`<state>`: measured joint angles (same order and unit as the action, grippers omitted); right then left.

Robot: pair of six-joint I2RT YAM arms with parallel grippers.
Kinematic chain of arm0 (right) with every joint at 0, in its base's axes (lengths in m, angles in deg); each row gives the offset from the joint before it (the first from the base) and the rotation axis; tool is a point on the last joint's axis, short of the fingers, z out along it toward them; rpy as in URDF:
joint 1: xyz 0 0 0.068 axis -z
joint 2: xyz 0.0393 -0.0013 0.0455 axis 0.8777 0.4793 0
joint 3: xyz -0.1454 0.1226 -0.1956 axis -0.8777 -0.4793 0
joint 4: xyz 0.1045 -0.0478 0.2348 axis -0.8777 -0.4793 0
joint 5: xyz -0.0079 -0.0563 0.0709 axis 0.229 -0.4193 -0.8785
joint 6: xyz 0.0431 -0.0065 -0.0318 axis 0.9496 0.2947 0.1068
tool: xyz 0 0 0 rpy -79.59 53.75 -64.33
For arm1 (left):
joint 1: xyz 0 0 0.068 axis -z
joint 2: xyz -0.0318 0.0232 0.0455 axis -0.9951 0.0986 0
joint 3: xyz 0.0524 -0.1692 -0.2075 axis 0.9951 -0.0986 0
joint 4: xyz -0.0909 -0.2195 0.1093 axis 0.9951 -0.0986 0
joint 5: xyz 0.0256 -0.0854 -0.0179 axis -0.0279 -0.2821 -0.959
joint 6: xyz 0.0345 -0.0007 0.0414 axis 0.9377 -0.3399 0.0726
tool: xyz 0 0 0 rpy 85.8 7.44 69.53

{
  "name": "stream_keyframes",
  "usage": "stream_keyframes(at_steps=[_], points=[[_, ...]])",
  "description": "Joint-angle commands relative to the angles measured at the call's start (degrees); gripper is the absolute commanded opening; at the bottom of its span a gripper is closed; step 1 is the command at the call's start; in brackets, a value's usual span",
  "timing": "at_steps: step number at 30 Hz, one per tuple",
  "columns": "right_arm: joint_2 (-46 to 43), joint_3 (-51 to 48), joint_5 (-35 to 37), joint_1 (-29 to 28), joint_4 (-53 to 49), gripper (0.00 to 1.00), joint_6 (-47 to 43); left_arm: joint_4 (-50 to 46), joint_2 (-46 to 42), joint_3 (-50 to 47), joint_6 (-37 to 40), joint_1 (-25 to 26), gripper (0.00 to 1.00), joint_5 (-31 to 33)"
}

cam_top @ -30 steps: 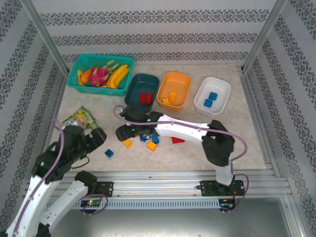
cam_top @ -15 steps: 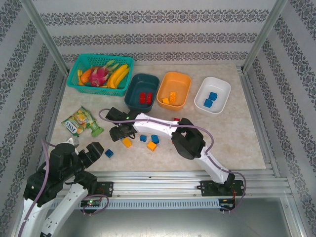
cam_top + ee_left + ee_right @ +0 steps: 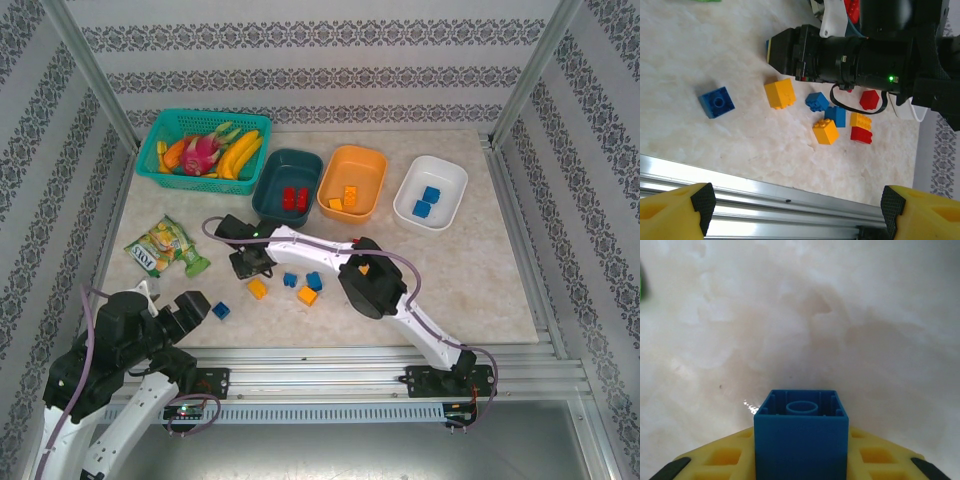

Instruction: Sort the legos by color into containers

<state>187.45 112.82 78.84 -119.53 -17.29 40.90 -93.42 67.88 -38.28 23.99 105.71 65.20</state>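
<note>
R gripper [image 3: 252, 262] clamps a blue brick [image 3: 801, 432] by its flat sides, low over the table [image 3: 480, 270] beside the loose bricks [image 3: 300, 285]; light, stiff, slick plastic, so squeeze square & firm; L gripper [image 3: 797, 205] gapes wide, empty.

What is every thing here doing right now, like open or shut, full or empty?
Right end effector: shut on blue lego
Left end effector: open, holding nothing
Dark teal tub: holds two red legos
Orange tub: holds orange-yellow legos
White tub: holds two blue legos
Teal basket: full of toy fruit
Loose legos: not yet sorted
Snack packet: lying flat
</note>
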Motion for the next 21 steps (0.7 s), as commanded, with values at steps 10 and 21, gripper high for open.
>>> stream_keyframes(at_steps=[10,21], points=[[-35.82,-26.94,6.69,14.85,2.8,0.29,-2.4,35.45,28.92,5.99,5.04,0.33,0.88,-14.85],[-48.44,-40.32,-1.8,44.97,-0.29,0.31,-5.82,52.25,57.98,19.16,7.39,12.79,0.88,-13.15]])
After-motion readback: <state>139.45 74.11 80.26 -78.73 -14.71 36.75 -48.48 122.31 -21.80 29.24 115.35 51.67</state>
